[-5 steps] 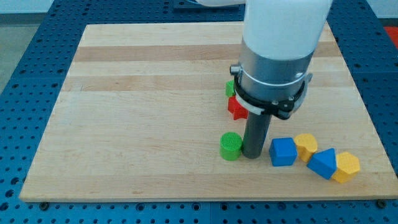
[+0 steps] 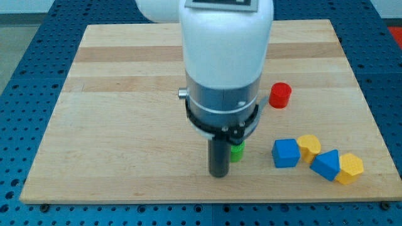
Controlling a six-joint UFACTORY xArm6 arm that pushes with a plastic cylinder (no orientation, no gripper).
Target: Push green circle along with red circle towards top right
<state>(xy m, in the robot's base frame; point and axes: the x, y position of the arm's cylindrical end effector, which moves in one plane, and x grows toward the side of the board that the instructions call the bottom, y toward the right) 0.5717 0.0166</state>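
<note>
The green circle (image 2: 237, 152) lies on the wooden board (image 2: 125, 94) near the bottom middle, mostly hidden behind my rod. My tip (image 2: 218, 174) rests on the board just to the lower left of the green circle, touching or nearly touching it. The red circle (image 2: 280, 95) stands apart to the upper right, about a third of the board's height above the green circle. The wide arm body hides the board's middle.
A blue cube (image 2: 286, 153), a yellow block (image 2: 308, 146), a second blue block (image 2: 326, 164) and a second yellow block (image 2: 349, 168) lie in a row at the bottom right, right of the green circle.
The arm has moved left: my tip went from the green circle's right side to its lower left. The red circle is now uncovered; the red star and second green block are now hidden.
</note>
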